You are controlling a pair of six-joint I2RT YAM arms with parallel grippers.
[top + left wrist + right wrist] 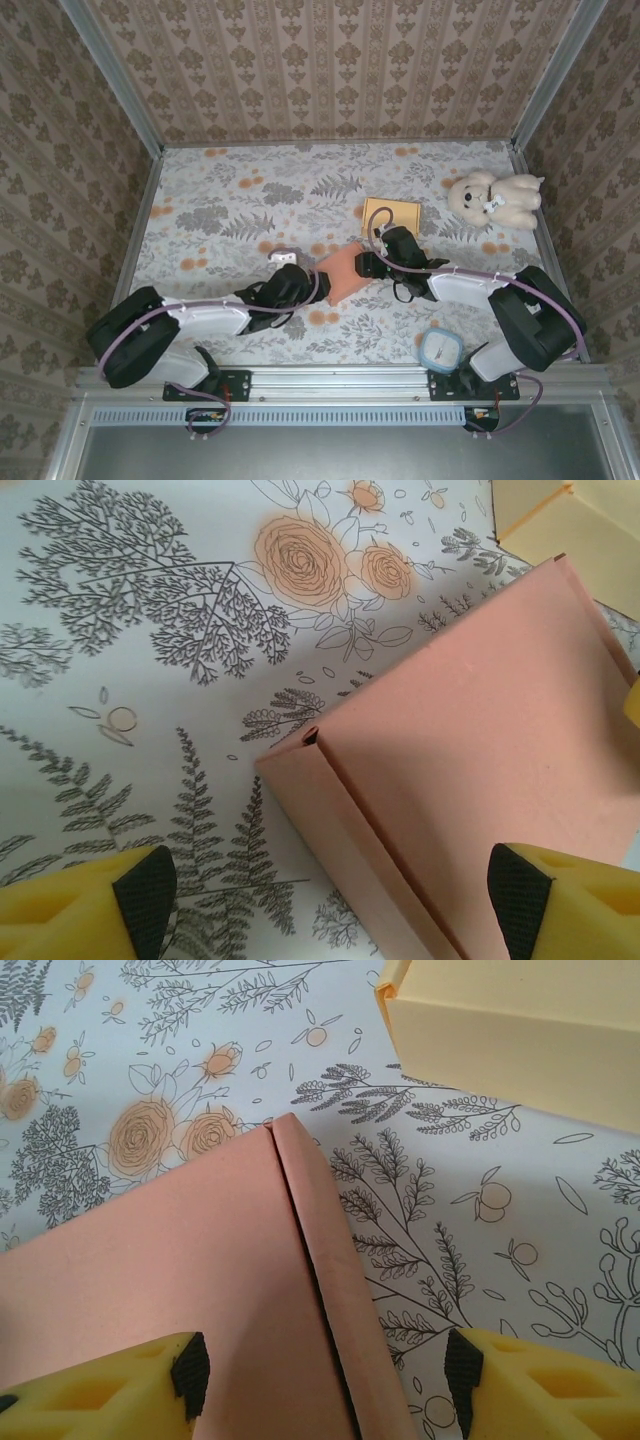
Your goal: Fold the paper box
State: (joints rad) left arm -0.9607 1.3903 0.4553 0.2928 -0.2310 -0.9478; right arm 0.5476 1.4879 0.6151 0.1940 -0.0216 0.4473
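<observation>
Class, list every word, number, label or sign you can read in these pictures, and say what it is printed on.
None can be read. The pink box and yellow box are plain, the teddy bear shows no legible tag, and the tablecloth and wallpaper carry only flower patterns.

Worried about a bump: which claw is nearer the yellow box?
Right. The right claw sits close by the yellow box; the left claw is farther, across the pink box.
</observation>
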